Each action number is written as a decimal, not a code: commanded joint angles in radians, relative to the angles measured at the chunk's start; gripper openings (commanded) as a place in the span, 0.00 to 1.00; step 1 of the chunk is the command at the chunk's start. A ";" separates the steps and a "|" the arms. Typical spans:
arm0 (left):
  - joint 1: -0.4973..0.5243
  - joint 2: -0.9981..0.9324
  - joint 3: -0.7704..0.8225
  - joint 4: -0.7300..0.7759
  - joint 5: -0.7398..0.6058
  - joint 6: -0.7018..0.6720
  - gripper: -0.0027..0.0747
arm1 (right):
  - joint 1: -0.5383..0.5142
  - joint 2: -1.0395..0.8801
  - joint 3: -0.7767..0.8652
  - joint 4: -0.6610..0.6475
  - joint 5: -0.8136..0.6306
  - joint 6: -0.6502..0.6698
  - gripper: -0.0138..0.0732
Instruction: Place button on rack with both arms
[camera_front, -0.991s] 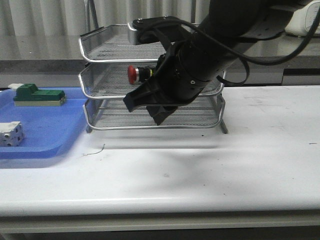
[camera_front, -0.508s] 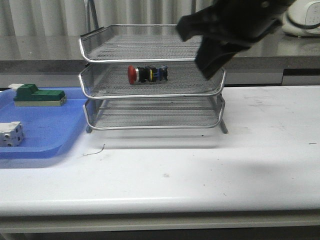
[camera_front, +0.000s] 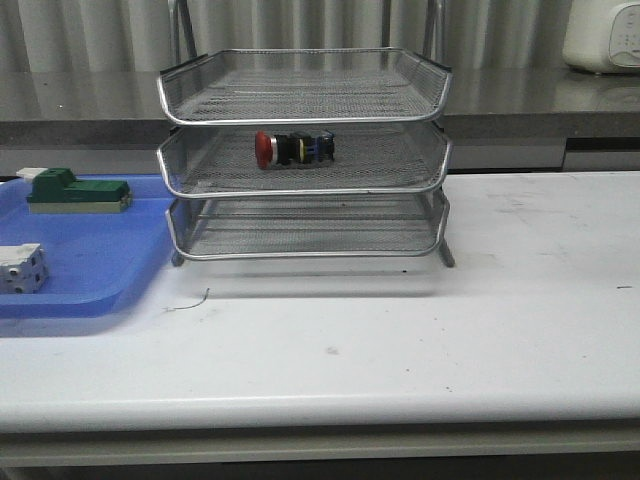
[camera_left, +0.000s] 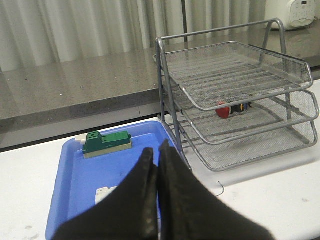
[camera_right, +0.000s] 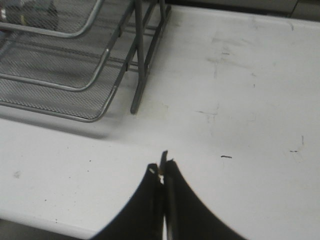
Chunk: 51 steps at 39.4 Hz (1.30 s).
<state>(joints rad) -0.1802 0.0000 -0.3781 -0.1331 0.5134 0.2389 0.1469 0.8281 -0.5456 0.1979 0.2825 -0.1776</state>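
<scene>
The button (camera_front: 292, 148), red head to the left, lies on its side on the middle tier of the silver wire rack (camera_front: 305, 105). It also shows in the left wrist view (camera_left: 231, 108) inside the rack (camera_left: 240, 85). Neither arm is in the front view. My left gripper (camera_left: 155, 152) is shut and empty, in front of the blue tray, well away from the rack. My right gripper (camera_right: 161, 167) is shut and empty over the bare table, well clear of the rack.
A blue plastic tray (camera_front: 95, 260) lies left of the rack with a green block (camera_front: 75, 190) and a white-grey cube (camera_front: 20, 268) on it. A white appliance (camera_front: 603, 35) stands on the back counter at the right. A small wire scrap (camera_front: 190, 300) lies on the table.
The right arm, which covered the rack's middle tier a second ago, has lifted up and right and left the front view. The button stays lying on the middle tier.
</scene>
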 joint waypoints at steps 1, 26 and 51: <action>0.005 0.013 -0.024 -0.014 -0.082 -0.012 0.01 | -0.009 -0.158 0.050 0.007 -0.094 -0.004 0.03; 0.005 0.013 -0.024 -0.014 -0.082 -0.012 0.01 | -0.009 -0.720 0.250 0.007 -0.094 -0.004 0.03; 0.005 0.013 -0.024 -0.014 -0.082 -0.012 0.01 | -0.009 -0.720 0.252 0.007 -0.094 -0.004 0.03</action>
<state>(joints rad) -0.1802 0.0000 -0.3781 -0.1331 0.5134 0.2389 0.1469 0.0973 -0.2705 0.1979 0.2708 -0.1776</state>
